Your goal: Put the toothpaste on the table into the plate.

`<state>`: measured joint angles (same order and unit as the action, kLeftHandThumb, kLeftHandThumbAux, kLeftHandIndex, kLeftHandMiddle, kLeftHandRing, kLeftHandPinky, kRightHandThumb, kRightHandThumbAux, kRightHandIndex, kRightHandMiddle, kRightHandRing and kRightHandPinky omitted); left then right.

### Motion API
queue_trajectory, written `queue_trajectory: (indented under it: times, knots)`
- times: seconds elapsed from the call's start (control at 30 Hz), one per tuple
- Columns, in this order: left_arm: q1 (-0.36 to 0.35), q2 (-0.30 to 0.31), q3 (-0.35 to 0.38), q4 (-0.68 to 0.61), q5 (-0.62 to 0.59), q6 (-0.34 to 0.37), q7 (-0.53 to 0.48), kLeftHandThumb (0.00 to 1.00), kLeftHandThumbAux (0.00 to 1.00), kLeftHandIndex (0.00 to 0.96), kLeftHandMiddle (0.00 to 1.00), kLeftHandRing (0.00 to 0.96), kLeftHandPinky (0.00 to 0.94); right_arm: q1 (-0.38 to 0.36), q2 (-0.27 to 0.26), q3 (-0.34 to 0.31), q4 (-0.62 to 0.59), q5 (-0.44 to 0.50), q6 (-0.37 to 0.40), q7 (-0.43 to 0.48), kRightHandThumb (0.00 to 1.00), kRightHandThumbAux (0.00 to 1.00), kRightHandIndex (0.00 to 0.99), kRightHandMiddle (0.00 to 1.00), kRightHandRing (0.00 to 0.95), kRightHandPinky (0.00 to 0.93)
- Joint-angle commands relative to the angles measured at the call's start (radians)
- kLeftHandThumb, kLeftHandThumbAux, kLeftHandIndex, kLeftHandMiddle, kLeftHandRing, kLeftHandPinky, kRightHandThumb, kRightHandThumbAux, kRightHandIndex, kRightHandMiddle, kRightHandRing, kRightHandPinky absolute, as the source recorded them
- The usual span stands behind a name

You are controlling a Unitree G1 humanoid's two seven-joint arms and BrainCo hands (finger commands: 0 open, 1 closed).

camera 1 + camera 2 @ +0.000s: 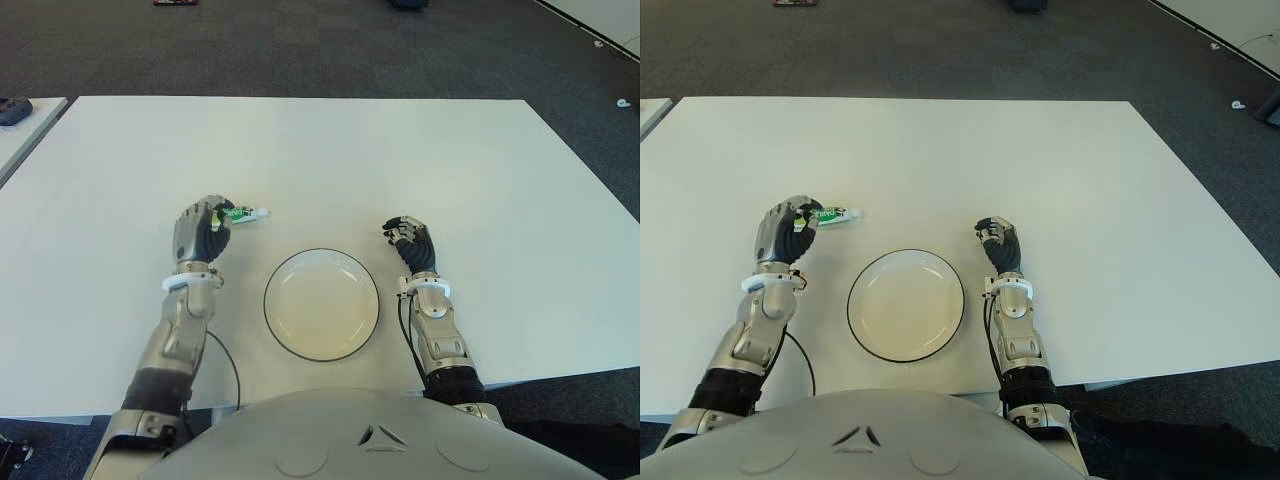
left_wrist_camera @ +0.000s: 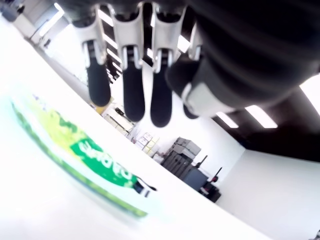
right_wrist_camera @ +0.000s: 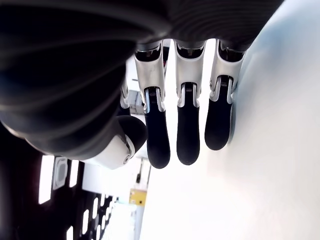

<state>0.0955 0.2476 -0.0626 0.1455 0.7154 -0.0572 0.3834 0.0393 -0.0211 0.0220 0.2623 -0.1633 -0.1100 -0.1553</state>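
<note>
**White table, green tube at the left hand's fingertips**

White laminate fills most of the eye views: a broad table (image 1: 330, 150) with dark carpet (image 1: 300, 50) along the top of the frame. Near the lower centre sits a round white plate (image 1: 322, 304) with a thin dark rim, holding nothing.

Left of centre in the frame, the left hand (image 1: 203, 232) shows just above and to the left of the plate. The toothpaste (image 1: 243, 213), a small green-and-white tube, lies on the table at this hand's fingertips, its white cap end pointing toward the right of the frame. It is outside the plate, just above the plate's upper left edge. In the left wrist view the tube (image 2: 80, 160) lies flat on the white surface, with the dark-padded fingers (image 2: 134, 95) hanging over it, half curled and apart from it; they enclose nothing, so the hand is loose and ungrasping.

The right hand (image 1: 411, 243) shows just to the right of the plate, at about the level of its upper rim. Its own wrist view shows the fingers (image 3: 187, 130) bent downward side by side next to the table surface, with nothing in them; I cannot tell whether they touch the table.
</note>
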Motion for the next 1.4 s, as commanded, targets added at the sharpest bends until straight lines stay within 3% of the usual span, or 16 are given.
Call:
queue_trajectory:
  times: [0.03,0.1,0.27,0.43,0.73,1.07,1.27,1.4]
  knots:
    - [-0.060,0.034,-0.038,0.021,0.094,0.092,0.012,0.725,0.383,0.273,0.265,0.242,0.292,-0.001,-0.001,0.003,0.023,-0.006,0.006,-0.003,0.717,0.733,0.422,0.461,0.431,0.428]
    - [-0.080,0.044,-0.047,0.035,0.111,0.117,0.009,0.713,0.355,0.225,0.221,0.205,0.263,-0.002,-0.002,0.003,0.025,-0.006,0.005,-0.004,0.717,0.733,0.422,0.462,0.430,0.428]
    - [-0.184,0.093,-0.089,0.156,0.148,0.149,0.000,0.647,0.277,0.044,0.043,0.045,0.088,-0.001,-0.003,0.003,0.027,-0.006,0.001,-0.005,0.717,0.733,0.422,0.465,0.432,0.433]
    - [-0.297,0.157,-0.152,0.340,0.175,0.115,0.026,0.596,0.216,0.007,0.007,0.007,0.015,0.004,-0.006,0.000,0.026,0.001,-0.011,0.000,0.717,0.733,0.423,0.466,0.436,0.442]
    - [-0.367,0.214,-0.246,0.475,0.188,0.092,0.044,0.525,0.152,0.000,0.000,0.000,0.000,0.009,-0.006,-0.006,0.024,0.008,-0.011,0.000,0.715,0.733,0.422,0.455,0.431,0.439]
    - [-0.461,0.267,-0.352,0.641,0.171,0.014,-0.071,0.485,0.118,0.000,0.000,0.000,0.000,0.017,-0.009,-0.002,0.021,0.005,-0.029,0.001,0.717,0.733,0.423,0.458,0.434,0.442]
    - [-0.542,0.254,-0.408,0.820,0.165,-0.048,-0.125,0.478,0.122,0.000,0.000,0.000,0.000,0.022,-0.011,0.000,0.013,0.004,-0.029,0.003,0.716,0.733,0.423,0.464,0.438,0.446]
    - [-0.571,0.268,-0.448,0.853,0.167,-0.093,-0.193,0.474,0.136,0.000,0.000,0.000,0.000,0.026,-0.011,0.000,0.009,0.003,-0.027,0.002,0.715,0.733,0.422,0.462,0.438,0.447]
